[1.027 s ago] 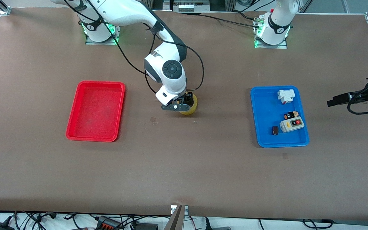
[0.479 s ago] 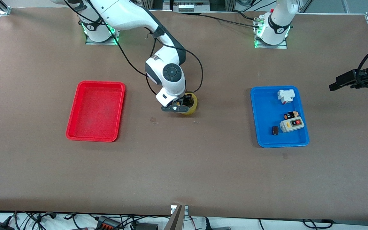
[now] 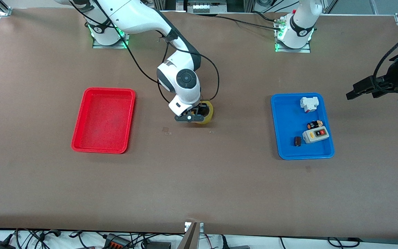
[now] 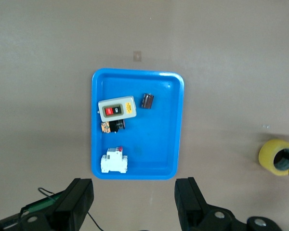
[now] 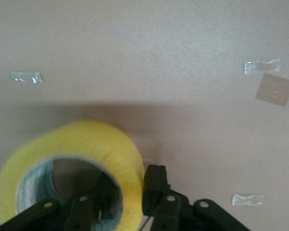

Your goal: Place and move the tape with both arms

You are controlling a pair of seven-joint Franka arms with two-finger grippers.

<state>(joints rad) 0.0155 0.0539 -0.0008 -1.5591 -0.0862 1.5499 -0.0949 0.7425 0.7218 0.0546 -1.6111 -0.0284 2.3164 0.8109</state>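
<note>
Right claw (image 5: pixel 127 192) pinches yellow tape (image 5: pixel 72 166) ring's wall

Tape (image 3: pixel 206 114) lies between two trays (image 3: pixel 104 120) (image 3: pixel 301 152).

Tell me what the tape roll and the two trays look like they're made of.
The tape: glossy, translucent yellow plastic film wound in layers, its inner core paler, probably card or plastic. The red tray and the blue tray: likely moulded plastic, going by the uniform colour, rounded corners and raised rims with a soft sheen.
</note>
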